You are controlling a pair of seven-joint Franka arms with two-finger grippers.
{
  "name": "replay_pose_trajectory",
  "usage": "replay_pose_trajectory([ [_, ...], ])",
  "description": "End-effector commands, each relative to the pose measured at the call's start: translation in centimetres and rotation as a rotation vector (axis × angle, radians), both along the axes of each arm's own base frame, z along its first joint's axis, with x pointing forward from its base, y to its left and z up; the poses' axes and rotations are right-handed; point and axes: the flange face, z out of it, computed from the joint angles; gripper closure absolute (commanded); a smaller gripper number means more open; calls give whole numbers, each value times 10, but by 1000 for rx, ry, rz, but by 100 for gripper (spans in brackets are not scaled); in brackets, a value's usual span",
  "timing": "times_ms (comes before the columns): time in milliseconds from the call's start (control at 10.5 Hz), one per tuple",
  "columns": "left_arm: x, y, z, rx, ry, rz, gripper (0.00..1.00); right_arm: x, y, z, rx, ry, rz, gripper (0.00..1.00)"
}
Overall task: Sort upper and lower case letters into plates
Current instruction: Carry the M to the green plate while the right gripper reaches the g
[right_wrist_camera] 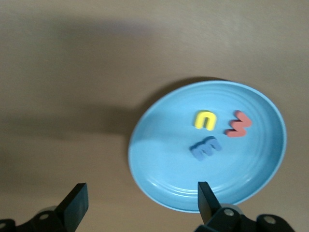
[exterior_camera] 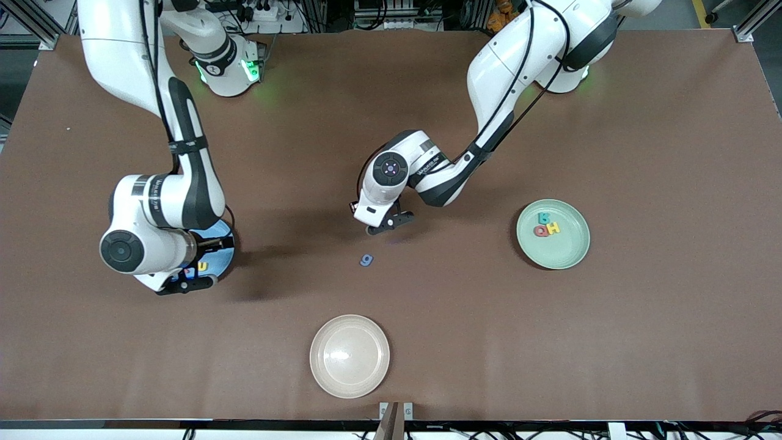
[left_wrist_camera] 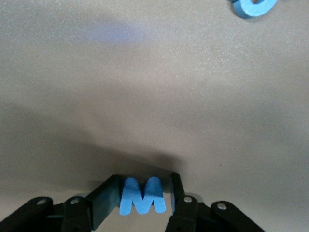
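The left end effector [left_wrist_camera: 144, 200] sits low over the middle of the brown table [exterior_camera: 550, 342], its two fingers [left_wrist_camera: 104, 203] drawn in on either side of a small blue letter M [left_wrist_camera: 143, 195]; the pads look to be at its edges, though whether they press it firmly cannot be told. Another blue letter [exterior_camera: 366, 260] lies flat on the table close by, nearer the front camera. The right end effector [right_wrist_camera: 140, 203] hangs spread wide and empty over the sky blue plate [right_wrist_camera: 159, 179] at the right arm's end of the table. That plate holds three letters: a yellow one [right_wrist_camera: 204, 120], a red one [right_wrist_camera: 238, 124] and a blue one [right_wrist_camera: 205, 148]. The mint green plate [exterior_camera: 571, 253] toward the left arm's end holds a teal letter [exterior_camera: 543, 218], a red Q [exterior_camera: 540, 231] and a yellow H [exterior_camera: 553, 228], clustered together. A cream plate [exterior_camera: 349, 356] sits nearest the front camera.
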Motion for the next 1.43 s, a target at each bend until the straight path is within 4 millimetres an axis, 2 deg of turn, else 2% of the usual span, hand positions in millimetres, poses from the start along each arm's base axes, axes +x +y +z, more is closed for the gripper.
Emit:
replay_pose_trajectory([
  [0, -2, 4, -5, 20, 30, 24, 55, 3, 37, 14, -12, -42, -75, 0],
  [95, -5, 1, -2, 13, 34, 24, 54, 3, 57, 12, -9, -53, -97, 0],
  [285, -18, -11, 1, 12, 24, -10, 54, 6, 73, 7, -9, -91, -137, 0],
  [570, -26, -18, 7, 7, 19, -26, 54, 7, 70, 6, -9, -94, -137, 0],
  [760, -27, -17, 6, 16, 25, -31, 54, 18, 49, 18, 0, -109, -156, 0],
  [855, -26, -17, 7, 15, 25, -30, 56, 19, 53, 22, 1, -118, -152, 0],
  [950, -26, -17, 7, 15, 25, -30, 68, 20, 56, 26, 3, -124, -148, 0],
  [1330, -26, -17, 7, 15, 27, -28, 70, 20, 58, 30, 6, -129, -147, 0],
])
